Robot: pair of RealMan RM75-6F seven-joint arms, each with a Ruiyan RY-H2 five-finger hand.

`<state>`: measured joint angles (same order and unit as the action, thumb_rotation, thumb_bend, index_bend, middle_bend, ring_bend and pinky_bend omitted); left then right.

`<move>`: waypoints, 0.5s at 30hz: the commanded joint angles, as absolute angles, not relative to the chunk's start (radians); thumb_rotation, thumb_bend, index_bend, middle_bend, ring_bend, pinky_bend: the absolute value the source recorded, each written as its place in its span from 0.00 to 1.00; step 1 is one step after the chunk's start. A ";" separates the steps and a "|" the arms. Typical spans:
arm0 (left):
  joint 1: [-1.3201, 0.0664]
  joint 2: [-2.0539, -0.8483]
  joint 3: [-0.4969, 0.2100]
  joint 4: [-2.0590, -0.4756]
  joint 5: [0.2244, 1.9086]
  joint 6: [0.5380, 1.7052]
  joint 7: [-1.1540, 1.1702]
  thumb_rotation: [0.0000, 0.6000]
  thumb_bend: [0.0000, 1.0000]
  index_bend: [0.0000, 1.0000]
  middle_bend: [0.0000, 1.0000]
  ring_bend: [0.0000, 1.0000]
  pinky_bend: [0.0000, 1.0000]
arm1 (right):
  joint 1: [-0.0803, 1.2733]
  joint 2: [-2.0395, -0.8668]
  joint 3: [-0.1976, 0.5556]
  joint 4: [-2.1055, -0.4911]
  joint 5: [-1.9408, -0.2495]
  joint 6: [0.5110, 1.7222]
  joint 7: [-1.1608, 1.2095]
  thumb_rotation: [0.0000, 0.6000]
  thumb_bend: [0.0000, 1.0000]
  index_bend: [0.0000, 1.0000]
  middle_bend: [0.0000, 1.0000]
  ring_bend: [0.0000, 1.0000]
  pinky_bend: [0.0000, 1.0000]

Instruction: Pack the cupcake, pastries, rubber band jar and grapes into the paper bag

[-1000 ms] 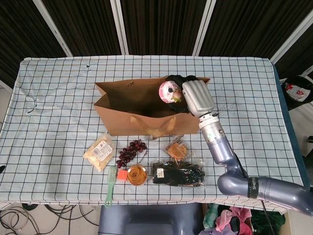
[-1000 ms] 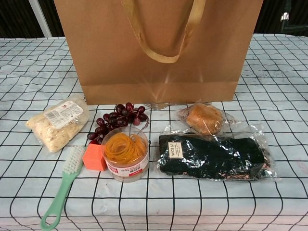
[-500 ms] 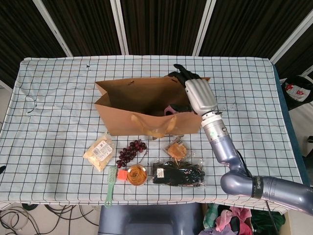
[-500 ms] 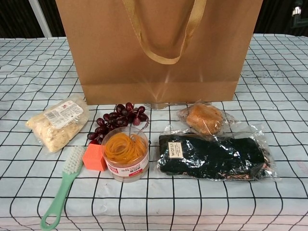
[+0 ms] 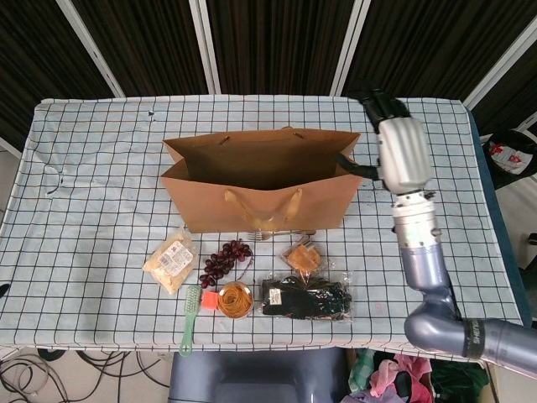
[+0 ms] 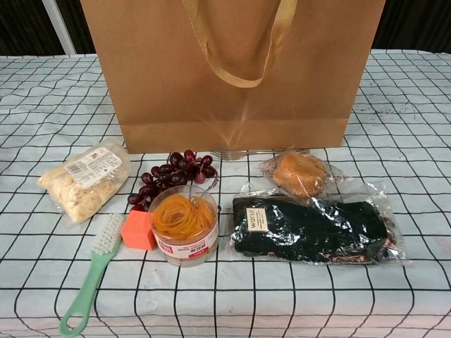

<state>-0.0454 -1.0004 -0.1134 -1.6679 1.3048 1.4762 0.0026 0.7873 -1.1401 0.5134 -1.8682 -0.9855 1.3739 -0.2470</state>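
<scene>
The brown paper bag (image 5: 252,189) stands open mid-table and fills the top of the chest view (image 6: 232,70). The cupcake shows in neither view. My right hand (image 5: 400,153) hangs above the table just right of the bag's rim, holding nothing, its fingers spread. In front of the bag lie a wrapped pale pastry (image 5: 172,260) (image 6: 84,179), dark red grapes (image 5: 225,259) (image 6: 173,176), a wrapped brown pastry (image 5: 302,256) (image 6: 299,172) and the rubber band jar (image 5: 235,299) (image 6: 184,224). My left hand is out of sight.
A black item in clear wrap (image 5: 306,296) (image 6: 310,229) lies at the front right. A green brush (image 5: 190,319) (image 6: 91,282) and an orange block (image 5: 208,300) (image 6: 139,230) sit beside the jar. The checked cloth reaches the table's edges.
My right hand held the pink cupcake over the bag's mouth, let it drop inside, then rose and moved right, clear of the bag.
</scene>
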 commanded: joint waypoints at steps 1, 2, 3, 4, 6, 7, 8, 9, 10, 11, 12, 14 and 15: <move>-0.045 -1.001 -0.111 -1.672 1.313 1.480 0.005 1.00 0.11 0.07 0.04 0.00 0.01 | 0.671 -1.020 0.491 -1.931 -0.965 1.424 -0.292 1.00 0.12 0.21 0.14 0.19 0.22; -0.044 -1.002 -0.110 -1.673 1.316 1.483 0.006 1.00 0.11 0.07 0.04 0.00 0.01 | 0.646 -0.986 0.479 -1.944 -0.943 1.414 -0.305 1.00 0.12 0.20 0.15 0.19 0.22; -0.044 -1.003 -0.110 -1.673 1.317 1.483 0.006 1.00 0.11 0.07 0.04 0.00 0.01 | 0.627 -0.962 0.467 -1.950 -0.923 1.405 -0.316 1.00 0.12 0.20 0.15 0.19 0.22; -0.044 -1.003 -0.110 -1.673 1.318 1.484 0.005 1.00 0.11 0.07 0.04 0.00 0.01 | 0.605 -0.935 0.450 -1.954 -0.898 1.393 -0.332 1.00 0.12 0.20 0.15 0.19 0.22; -0.044 -1.004 -0.111 -1.672 1.317 1.485 0.006 1.00 0.11 0.07 0.04 0.00 0.01 | 0.566 -0.880 0.417 -1.974 -0.850 1.356 -0.352 1.00 0.12 0.20 0.15 0.19 0.22; -0.044 -1.005 -0.112 -1.672 1.316 1.486 0.007 1.00 0.11 0.07 0.04 0.00 0.01 | 0.552 -0.858 0.403 -1.984 -0.830 1.337 -0.357 1.00 0.12 0.20 0.15 0.19 0.22; -0.044 -1.007 -0.113 -1.670 1.314 1.486 0.008 1.00 0.11 0.07 0.04 0.00 0.01 | 0.538 -0.830 0.390 -1.999 -0.807 1.308 -0.356 1.00 0.12 0.20 0.15 0.19 0.22; -0.044 -1.007 -0.113 -1.670 1.312 1.485 0.010 1.00 0.11 0.07 0.04 0.00 0.01 | 0.527 -0.814 0.377 -2.003 -0.790 1.282 -0.353 1.00 0.12 0.20 0.15 0.19 0.22; -0.046 -1.009 -0.113 -1.670 1.310 1.482 0.013 1.00 0.11 0.07 0.04 0.00 0.01 | 0.520 -0.795 0.365 -2.005 -0.779 1.249 -0.345 1.00 0.12 0.20 0.15 0.19 0.22; -0.047 -1.010 -0.113 -1.669 1.308 1.479 0.017 1.00 0.11 0.07 0.04 0.00 0.01 | 0.512 -0.783 0.340 -2.002 -0.770 1.206 -0.347 1.00 0.12 0.20 0.15 0.19 0.22; -0.048 -1.011 -0.113 -1.669 1.306 1.477 0.021 1.00 0.11 0.07 0.04 0.00 0.01 | 0.511 -0.777 0.321 -1.998 -0.772 1.170 -0.350 1.00 0.12 0.20 0.15 0.19 0.22; -0.049 -1.012 -0.113 -1.671 1.306 1.475 0.026 1.00 0.11 0.07 0.04 0.00 0.01 | 0.514 -0.772 0.286 -1.998 -0.791 1.106 -0.359 1.00 0.12 0.20 0.14 0.18 0.22; -0.049 -1.012 -0.113 -1.672 1.306 1.475 0.027 1.00 0.11 0.07 0.04 0.00 0.01 | 0.517 -0.772 0.269 -2.003 -0.800 1.074 -0.363 1.00 0.12 0.20 0.14 0.18 0.22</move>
